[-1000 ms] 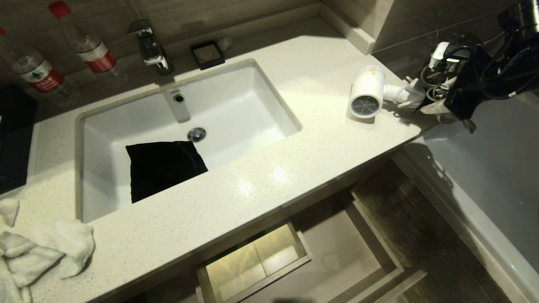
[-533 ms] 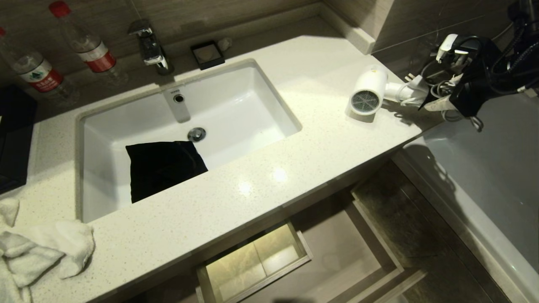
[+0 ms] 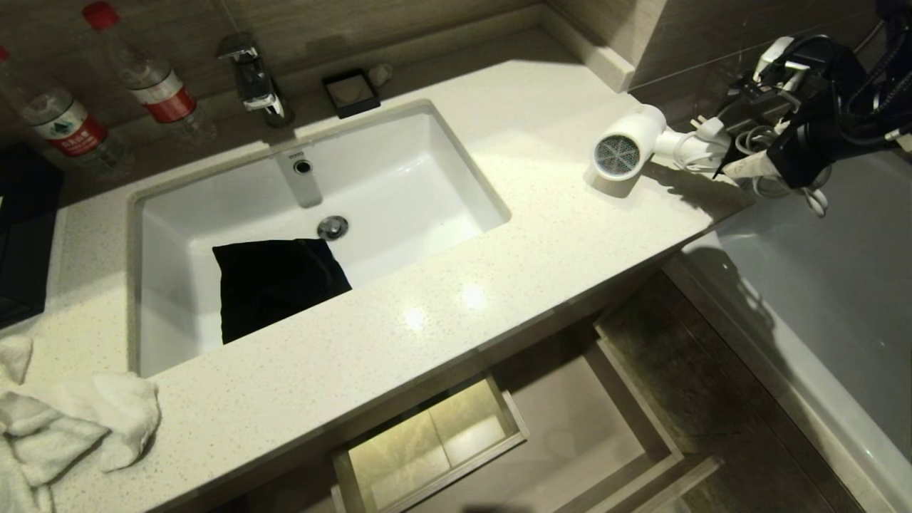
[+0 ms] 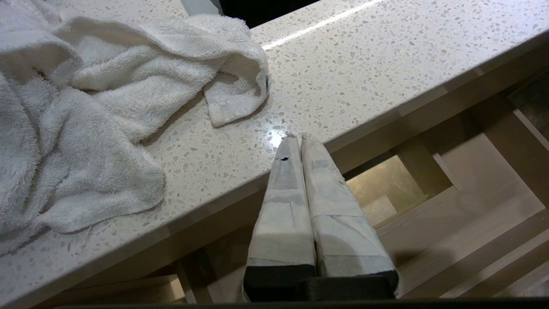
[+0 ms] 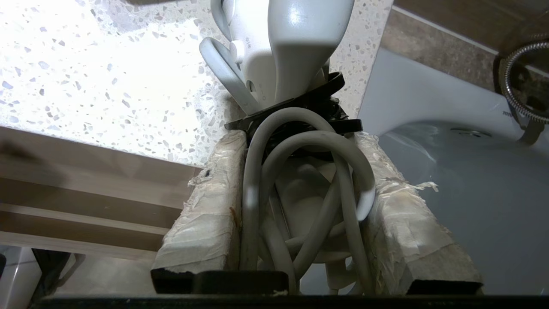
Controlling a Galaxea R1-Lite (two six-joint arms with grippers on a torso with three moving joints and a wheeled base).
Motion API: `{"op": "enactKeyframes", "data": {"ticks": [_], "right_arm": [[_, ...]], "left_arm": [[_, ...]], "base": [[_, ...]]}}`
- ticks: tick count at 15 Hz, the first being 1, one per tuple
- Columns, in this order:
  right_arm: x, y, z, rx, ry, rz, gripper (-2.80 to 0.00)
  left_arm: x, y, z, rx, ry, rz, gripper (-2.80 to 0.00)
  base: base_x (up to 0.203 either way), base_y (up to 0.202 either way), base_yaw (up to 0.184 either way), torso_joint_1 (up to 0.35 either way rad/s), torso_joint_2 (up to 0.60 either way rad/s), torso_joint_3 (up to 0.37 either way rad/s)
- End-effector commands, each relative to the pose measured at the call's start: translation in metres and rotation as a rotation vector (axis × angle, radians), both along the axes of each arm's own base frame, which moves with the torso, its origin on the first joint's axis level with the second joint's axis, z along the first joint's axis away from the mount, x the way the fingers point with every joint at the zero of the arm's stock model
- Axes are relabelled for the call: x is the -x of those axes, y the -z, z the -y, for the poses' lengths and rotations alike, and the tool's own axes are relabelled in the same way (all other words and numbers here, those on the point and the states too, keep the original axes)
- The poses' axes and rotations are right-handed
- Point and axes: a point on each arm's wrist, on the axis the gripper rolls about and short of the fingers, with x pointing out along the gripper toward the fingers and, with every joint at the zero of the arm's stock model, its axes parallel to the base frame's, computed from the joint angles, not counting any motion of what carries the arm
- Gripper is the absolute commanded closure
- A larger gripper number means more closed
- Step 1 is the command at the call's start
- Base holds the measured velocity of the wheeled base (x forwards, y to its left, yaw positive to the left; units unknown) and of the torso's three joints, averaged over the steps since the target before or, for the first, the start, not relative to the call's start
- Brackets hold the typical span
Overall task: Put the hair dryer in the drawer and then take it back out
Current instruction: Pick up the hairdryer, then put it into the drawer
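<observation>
Step in hand: carrying the hair dryer point(image 3: 627, 146) off the counter point(image 3: 442, 299), judged as the start of the put-in half, since the drawer point(image 3: 570, 427) holds no dryer.
Hair dryer: at the right end of the counter near the far right corner, barrel tilted, dark mesh grille facing the front edge; whether the barrel touches the stone or hangs just above it, hard to tell.
Right end effector point(image 3: 766, 167): beyond the counter's right edge, over the bathtub point(image 3: 819, 285), fingers point(image 5: 206, 214) clamped on the dryer's handle and bundled cord point(image 5: 300, 180); loops of cord fill the gap between the taped pads.
Left end effector point(image 4: 298, 141): parked at the front edge near the left end, by the white towel point(image 4: 107, 107), tips pressed together on nothing.
Drawer: pulled out below the counter's front edge, right of centre, boxed cut-out point(image 3: 427, 442) on its left side, bare floor to the right.
Also there: black pouch point(image 3: 274, 281) lying in the sink point(image 3: 399, 164).
Next move: lift clear of the right edge, swing round to the front, then down into the bare right part of the drawer.
Calls for: keeping the barrel off the counter lip while passing under it; loose cord loops may snag on the drawer wall.
Progress: early; neither putting in nor taking out done.
</observation>
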Motion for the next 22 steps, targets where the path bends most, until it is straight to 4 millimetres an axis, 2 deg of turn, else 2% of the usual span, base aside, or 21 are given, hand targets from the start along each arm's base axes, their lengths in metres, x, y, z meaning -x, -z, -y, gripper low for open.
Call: {"op": "enactKeyframes", "data": {"ticks": [1,15,22], "right_arm": [[0.002,-0.001,-0.006,0.005,-0.017,0.002,0.0],[0.013,-0.011,-0.007,0.006,-0.027,0.039,0.0],[0.017,-0.009,-0.007,0.004,-0.029,0.032,0.0]], "left_arm": [[0.0,0.0,0.0,-0.001,0.0,0.0,0.0],[0.0,0.0,0.0,-0.001,0.0,-0.001,0.0],[0.0,0.0,0.0,-0.001,0.0,0.0,0.0]], "base": [[0.0,0.0,0.0,0.0,0.0,0.0],[0.0,0.0,0.0,-0.002,0.0,0.0],[0.0,0.0,0.0,-0.31,0.21,-0.089]]}}
